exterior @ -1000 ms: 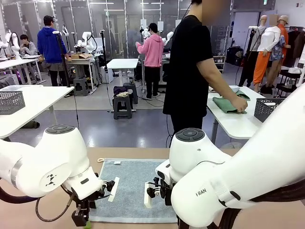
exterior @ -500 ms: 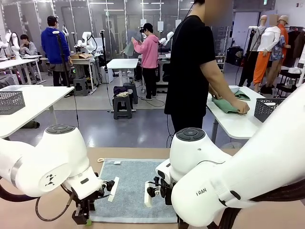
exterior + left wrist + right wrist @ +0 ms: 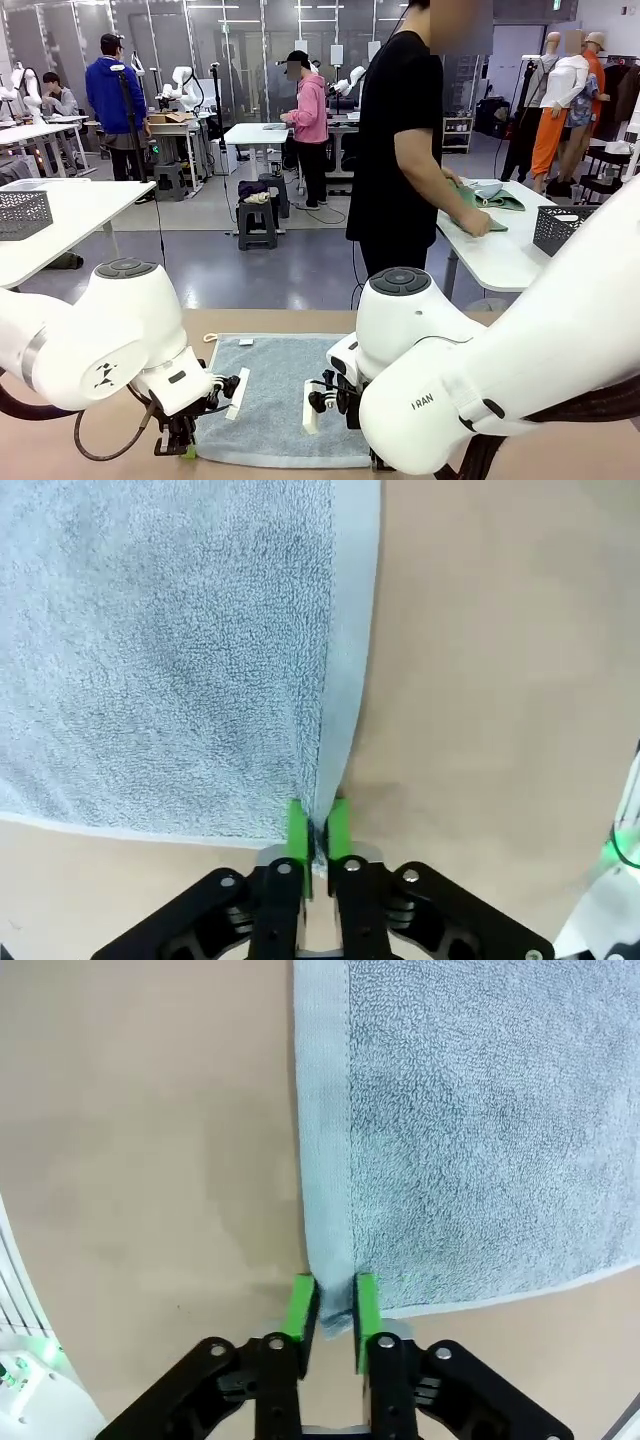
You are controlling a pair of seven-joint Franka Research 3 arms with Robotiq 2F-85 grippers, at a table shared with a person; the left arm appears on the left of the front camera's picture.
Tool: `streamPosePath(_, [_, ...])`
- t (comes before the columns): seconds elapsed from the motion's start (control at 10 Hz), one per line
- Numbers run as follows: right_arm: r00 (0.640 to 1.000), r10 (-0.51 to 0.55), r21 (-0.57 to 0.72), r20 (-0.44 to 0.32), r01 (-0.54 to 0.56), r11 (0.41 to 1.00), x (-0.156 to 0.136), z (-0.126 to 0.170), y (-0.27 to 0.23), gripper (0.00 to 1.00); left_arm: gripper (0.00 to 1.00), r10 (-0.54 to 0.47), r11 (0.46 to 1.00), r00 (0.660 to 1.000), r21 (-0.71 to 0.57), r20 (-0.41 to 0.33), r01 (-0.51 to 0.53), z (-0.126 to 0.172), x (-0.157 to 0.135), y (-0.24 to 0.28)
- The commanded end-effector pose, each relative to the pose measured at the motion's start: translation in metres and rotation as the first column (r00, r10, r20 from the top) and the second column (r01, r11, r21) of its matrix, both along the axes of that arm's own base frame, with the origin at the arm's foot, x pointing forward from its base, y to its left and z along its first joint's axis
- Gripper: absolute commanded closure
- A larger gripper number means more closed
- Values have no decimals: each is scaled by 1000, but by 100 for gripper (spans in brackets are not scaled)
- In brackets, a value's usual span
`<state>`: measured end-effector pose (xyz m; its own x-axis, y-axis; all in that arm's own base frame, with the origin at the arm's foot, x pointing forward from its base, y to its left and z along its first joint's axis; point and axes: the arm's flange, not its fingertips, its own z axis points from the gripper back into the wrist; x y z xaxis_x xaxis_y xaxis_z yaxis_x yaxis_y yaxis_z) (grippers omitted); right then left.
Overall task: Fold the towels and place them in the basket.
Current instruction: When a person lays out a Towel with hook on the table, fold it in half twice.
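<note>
The towel (image 3: 275,395) is lying flat on the desk (image 3: 500,680), with bare surface lying open beyond both side hems. The left gripper (image 3: 317,828) is pinching one near corner, jaws narrow on the hem. The right gripper (image 3: 334,1305) is apparently gripping the other near corner likewise.

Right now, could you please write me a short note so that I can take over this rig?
Left claw: shut on one near corner of the towel.
Right claw: shut on the other near corner.
Towel: flat and unfolded on the tan table.
Basket: a dark grey mesh basket stands on the white side table at right, where a person handles a green cloth.
Done: both corners gripped.
Left: fold the towel, then place it in the basket.
</note>
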<state>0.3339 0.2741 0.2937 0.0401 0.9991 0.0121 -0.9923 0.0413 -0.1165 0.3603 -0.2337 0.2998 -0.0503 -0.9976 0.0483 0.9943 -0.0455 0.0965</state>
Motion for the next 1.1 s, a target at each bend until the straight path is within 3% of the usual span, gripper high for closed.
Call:
streamPosePath(0.0, [1000,19,6,-3,-19,1000,-4,-4,-10,100,100,5,1000,1000,27,15,-6,-8,-17,12])
streamPosePath(0.7, [1000,26,-14,-2,-26,1000,-7,0,-7,100,100,8,1000,1000,18,9,-8,-5,-20,8])
streamPosePath(0.8, [1000,23,-2,2,-23,1000,0,1,0,100,100,-16,1000,1000,10,6,16,0,0,-1])
streamPosePath(1.0, [1000,23,-2,2,-23,1000,0,1,0,100,100,-16,1000,1000,10,6,16,0,0,-1])
